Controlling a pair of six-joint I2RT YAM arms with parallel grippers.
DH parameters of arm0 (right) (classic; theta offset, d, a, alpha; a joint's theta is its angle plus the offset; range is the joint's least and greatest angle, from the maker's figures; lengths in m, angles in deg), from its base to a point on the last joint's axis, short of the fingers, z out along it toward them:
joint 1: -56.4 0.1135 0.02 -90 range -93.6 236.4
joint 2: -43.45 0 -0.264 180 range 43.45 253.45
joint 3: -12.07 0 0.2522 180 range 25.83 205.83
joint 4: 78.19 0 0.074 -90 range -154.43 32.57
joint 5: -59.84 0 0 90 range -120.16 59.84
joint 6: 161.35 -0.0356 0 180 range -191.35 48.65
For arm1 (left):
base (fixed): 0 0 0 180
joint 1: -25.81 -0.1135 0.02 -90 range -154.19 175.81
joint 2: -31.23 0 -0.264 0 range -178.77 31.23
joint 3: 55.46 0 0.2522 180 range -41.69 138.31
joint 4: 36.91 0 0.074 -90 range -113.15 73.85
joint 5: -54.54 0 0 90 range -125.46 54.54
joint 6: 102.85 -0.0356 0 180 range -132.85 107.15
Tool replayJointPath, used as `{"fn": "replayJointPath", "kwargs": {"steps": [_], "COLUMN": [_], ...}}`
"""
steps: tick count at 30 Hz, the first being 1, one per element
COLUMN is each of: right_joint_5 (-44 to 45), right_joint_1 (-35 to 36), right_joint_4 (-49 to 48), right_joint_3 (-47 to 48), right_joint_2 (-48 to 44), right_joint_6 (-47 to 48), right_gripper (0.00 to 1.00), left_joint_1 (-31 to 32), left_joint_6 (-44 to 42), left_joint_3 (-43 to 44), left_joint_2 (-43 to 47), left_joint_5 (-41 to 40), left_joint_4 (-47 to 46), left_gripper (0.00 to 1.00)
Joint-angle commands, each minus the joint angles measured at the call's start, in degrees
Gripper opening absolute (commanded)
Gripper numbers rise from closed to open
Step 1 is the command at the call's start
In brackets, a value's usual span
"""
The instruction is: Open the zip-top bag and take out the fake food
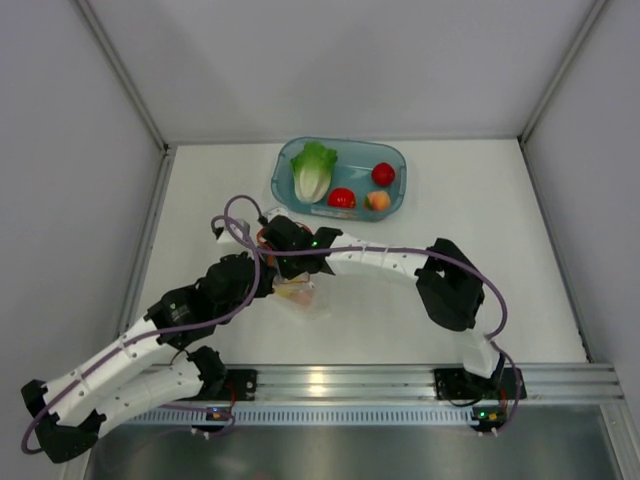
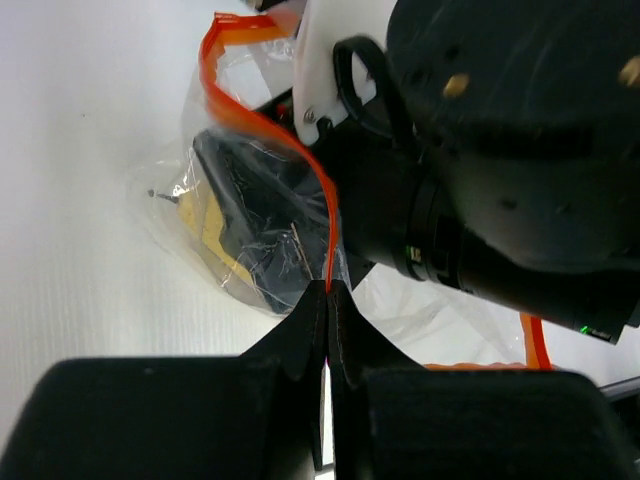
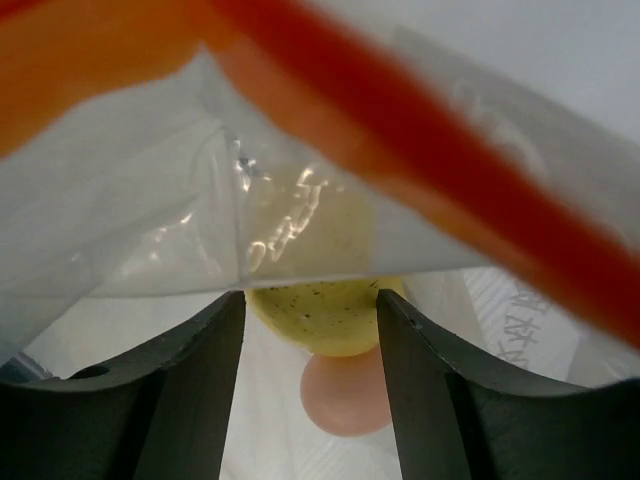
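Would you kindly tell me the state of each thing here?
zip-top bag: mouth open, food inside.
left gripper: shut on the bag's zip strip.
right gripper: open, inside the bag.
yellow fruit: bagged, between the right fingers.
teal bin: holding lettuce and red pieces.

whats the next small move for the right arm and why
Probably close the right tool on the yellow fruit: its fingers stand apart inside the zip-top bag, either side of that fruit, a pink peach lies beyond, and the left tool pinches the bag's orange edge.
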Motion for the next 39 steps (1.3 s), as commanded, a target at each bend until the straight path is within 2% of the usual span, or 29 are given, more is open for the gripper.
{"fn": "replayJointPath", "kwargs": {"steps": [1,4,6,7,8,10,11,14,19,22,26,30,39], "right_joint_5": [-1.24,-2.12,0.50,1.30,2.00,3.50,3.68,4.12,6.84,7.81,7.81,8.69,8.34], "right_joint_1": [2.77,3.13,3.22,3.13,3.22,3.22,3.13,3.22,3.04,2.69,2.95,3.91,6.29], "right_joint_4": [-2.65,-4.50,-4.24,-4.93,-5.37,-5.99,-6.95,-10.19,-10.83,-11.00,-12.76,-12.68,-7.75], "right_joint_3": [-1.94,-3.96,-3.62,-3.70,-3.70,-2.92,-2.74,-2.73,-0.28,0.17,-2.73,-5.98,-6.86], "right_joint_2": [0.08,0.43,1.13,1.83,2.10,3.06,3.42,3.69,6.40,7.20,3.78,-2.62,-11.15], "right_joint_6": [1.06,1.15,1.06,1.24,1.85,2.20,2.38,2.91,3.96,3.70,3.26,3.44,5.02], "right_gripper": [0.56,0.63,0.65,0.68,0.76,0.83,0.90,0.93,0.91,0.78,0.69,0.67,0.65], "left_joint_1": [-0.16,-0.16,-0.07,-0.16,-0.16,-0.07,-0.16,-0.16,-0.16,-0.07,-0.16,-0.16,-0.16], "left_joint_6": [-0.91,-0.82,-0.56,-0.56,-0.64,-0.73,-0.82,-0.73,-0.65,-0.47,0.06,0.93,0.85], "left_joint_3": [-0.67,-1.72,-2.51,-2.69,-2.69,-2.96,-3.13,-3.31,-3.66,-3.84,-3.92,-3.31,0.82], "left_joint_2": [2.31,3.37,3.64,3.64,3.64,3.29,3.20,3.46,4.16,4.52,4.69,3.99,1.18], "left_joint_5": [1.29,1.55,1.90,2.25,2.52,2.87,3.22,3.66,4.28,3.75,1.91,-1.16,-8.46], "left_joint_4": [3.16,4.22,4.22,4.31,4.22,4.22,4.22,4.22,4.13,4.22,4.13,4.05,4.13], "left_gripper": [0.00,0.00,0.00,0.00,0.00,0.00,0.00,0.00,0.00,0.00,0.00,0.00,0.00]}}
